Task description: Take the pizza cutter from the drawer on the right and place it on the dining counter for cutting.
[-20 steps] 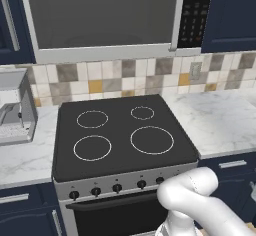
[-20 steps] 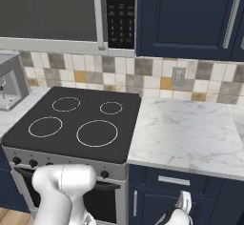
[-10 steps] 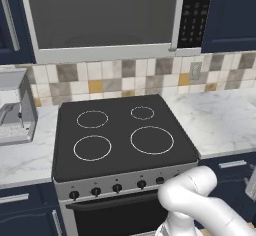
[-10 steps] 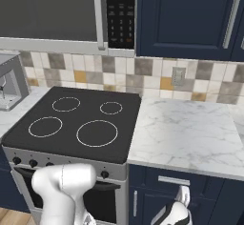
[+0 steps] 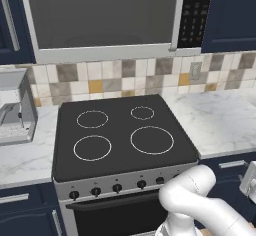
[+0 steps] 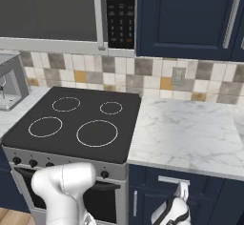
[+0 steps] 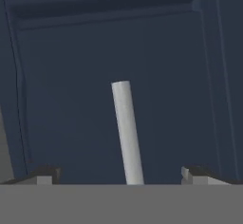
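The end effector (image 7: 121,174) sits close against the navy drawer (image 7: 95,76) front, its two dark fingertips (image 7: 45,175) spread wide apart with nothing between them but the drawer's silver bar handle (image 7: 127,133), which runs up from the bottom middle of the hand view. The fingers stand either side of the bar without visibly touching it.

In the right base view the end effector (image 6: 178,205) is low, up against the drawer (image 6: 200,183) below the marble worktop (image 6: 186,133), to the right of the black cooktop (image 6: 76,124). The drawer looks shut, and the pizza cutter cannot be seen. The microwave (image 5: 105,15) hangs above the cooktop, and a coffee machine (image 5: 15,110) stands on the worktop at the left.
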You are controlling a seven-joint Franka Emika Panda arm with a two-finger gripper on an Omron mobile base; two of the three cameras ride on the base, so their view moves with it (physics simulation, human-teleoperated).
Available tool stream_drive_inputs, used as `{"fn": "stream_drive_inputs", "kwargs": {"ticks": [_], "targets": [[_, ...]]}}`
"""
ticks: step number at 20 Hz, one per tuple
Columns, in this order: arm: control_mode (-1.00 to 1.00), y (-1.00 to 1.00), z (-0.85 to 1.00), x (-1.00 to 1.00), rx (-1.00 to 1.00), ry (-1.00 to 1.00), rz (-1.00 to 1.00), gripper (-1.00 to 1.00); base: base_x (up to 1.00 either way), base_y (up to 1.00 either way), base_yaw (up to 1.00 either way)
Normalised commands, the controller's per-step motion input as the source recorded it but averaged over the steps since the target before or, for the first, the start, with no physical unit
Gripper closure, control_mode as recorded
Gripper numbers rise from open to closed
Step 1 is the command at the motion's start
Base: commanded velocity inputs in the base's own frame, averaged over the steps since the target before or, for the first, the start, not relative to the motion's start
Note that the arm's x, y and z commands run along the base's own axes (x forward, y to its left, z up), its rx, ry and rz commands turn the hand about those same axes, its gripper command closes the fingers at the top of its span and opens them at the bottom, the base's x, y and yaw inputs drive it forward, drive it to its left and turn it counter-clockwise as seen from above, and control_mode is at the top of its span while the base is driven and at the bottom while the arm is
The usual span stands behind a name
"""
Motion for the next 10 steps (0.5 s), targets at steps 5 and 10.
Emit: {"fn": "stream_drive_inputs", "kwargs": {"ticks": [5, 10], "targets": [[-1.0, 0.0, -0.17, 0.25, 0.0, -0.02, 0.0, -1.0, 0.0, 0.0, 0.0], [-1.0, 0.0, -0.16, 0.22, 0.0, -0.02, 0.0, -1.0, 0.0, 0.0, 0.0]]}}
